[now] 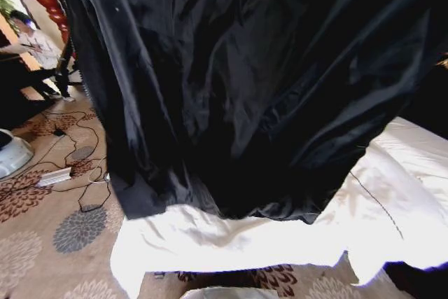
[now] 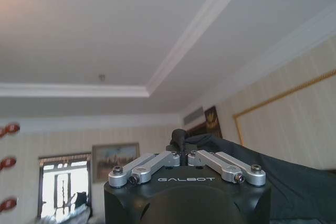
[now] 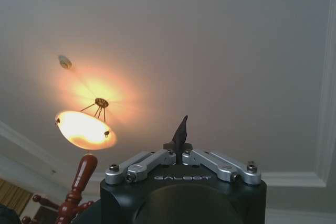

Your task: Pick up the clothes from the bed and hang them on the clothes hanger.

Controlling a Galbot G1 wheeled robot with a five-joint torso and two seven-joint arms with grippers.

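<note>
Black fabric: coat (image 1: 245, 82) hangs soft, slippery, over bed (image 1: 392, 201).
Left gripper (image 2: 184, 153): pinching coat.
Right gripper (image 3: 179, 148): pinching a fold away from hanger (image 3: 79, 187).
Best hold: collar.

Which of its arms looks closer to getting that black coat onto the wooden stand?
Probably the left. The right gripper, shut on the coat, has the clothes hanger some way off to its left. The left gripper, also shut on coat, faces wall and ceiling.
</note>
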